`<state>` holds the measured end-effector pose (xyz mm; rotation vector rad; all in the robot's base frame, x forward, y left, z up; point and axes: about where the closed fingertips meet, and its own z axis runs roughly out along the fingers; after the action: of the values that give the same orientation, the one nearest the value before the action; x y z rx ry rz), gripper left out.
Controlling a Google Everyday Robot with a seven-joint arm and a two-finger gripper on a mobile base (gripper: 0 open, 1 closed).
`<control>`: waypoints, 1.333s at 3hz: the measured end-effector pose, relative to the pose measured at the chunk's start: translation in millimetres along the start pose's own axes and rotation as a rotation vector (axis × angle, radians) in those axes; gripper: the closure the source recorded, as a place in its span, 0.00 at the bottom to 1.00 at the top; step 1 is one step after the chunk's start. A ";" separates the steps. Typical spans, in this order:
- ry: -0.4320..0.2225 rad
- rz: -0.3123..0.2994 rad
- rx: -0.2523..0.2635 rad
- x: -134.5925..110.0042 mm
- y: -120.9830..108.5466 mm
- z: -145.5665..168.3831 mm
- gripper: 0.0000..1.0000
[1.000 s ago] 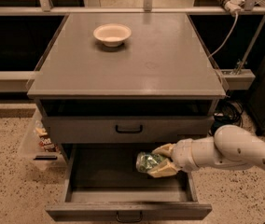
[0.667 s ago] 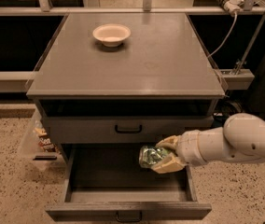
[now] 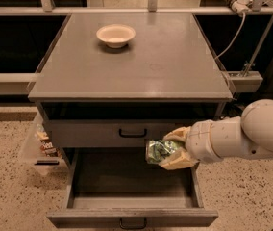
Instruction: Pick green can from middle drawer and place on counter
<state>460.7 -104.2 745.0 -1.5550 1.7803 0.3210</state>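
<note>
The green can (image 3: pixel 158 150), shiny green and silver, is held sideways between the two tan fingers (image 3: pixel 177 134) of my gripper (image 3: pixel 168 149). The gripper is shut on it. The white arm (image 3: pixel 244 136) reaches in from the right. The can hangs above the right part of the open middle drawer (image 3: pixel 131 196), level with the closed drawer front (image 3: pixel 103 133) above it. The open drawer's dark inside shows nothing else. The grey counter (image 3: pixel 151 66) lies above and behind the gripper.
A cream round bowl (image 3: pixel 116 34) sits near the counter's back, a little left of centre. A clear bin with snack packets (image 3: pixel 43 143) stands on the floor left of the cabinet. Cables and a rail (image 3: pixel 244 76) are at the right.
My gripper has lifted the green can upward out of the open drawer, to the level of the closed drawer front. The arm has drawn up with it.
</note>
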 end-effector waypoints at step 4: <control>0.145 -0.250 0.067 -109.8 -88.5 -67.6 1.00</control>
<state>518.1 -84.7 889.1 -1.7665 1.6610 0.0287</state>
